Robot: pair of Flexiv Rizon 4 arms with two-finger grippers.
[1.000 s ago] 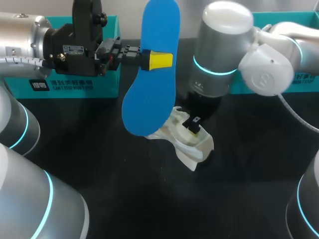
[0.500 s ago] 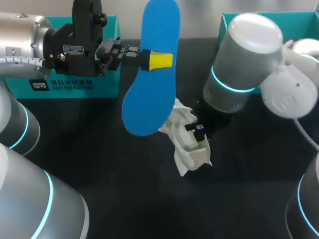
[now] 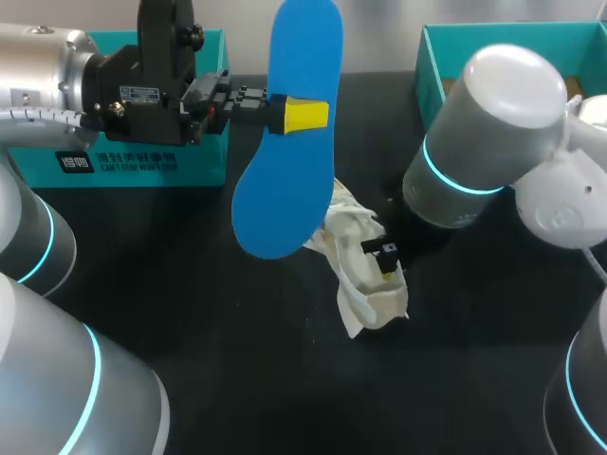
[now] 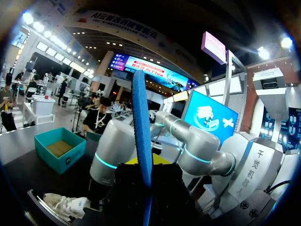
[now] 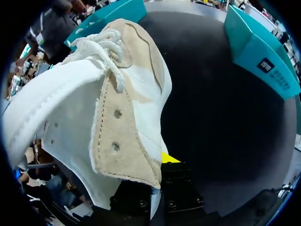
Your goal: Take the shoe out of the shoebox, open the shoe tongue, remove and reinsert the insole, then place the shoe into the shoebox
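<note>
My left gripper [image 3: 305, 116] is shut on a blue insole [image 3: 285, 180], holding it upright well above the table. In the left wrist view the insole [image 4: 140, 122] stands edge-on between that gripper's [image 4: 145, 170] fingers. Below it a white and beige shoe [image 3: 363, 282] lies tilted on the black table [image 3: 190, 322]. My right gripper [image 3: 387, 263] is shut on the shoe's side wall by the opening. In the right wrist view the shoe [image 5: 108, 117], laces loose, fills the space ahead of the gripper [image 5: 160, 162]; one yellow tip shows against its beige panel.
A teal shoebox part [image 3: 142, 161] stands at the back left behind my left arm. A second teal box [image 3: 446, 47], open, sits at the back right behind my right arm, and shows too in the left wrist view [image 4: 59, 150].
My right arm has swung to the right and drawn the shoe a little right and nearer. The left arm and the insole have stayed put.
</note>
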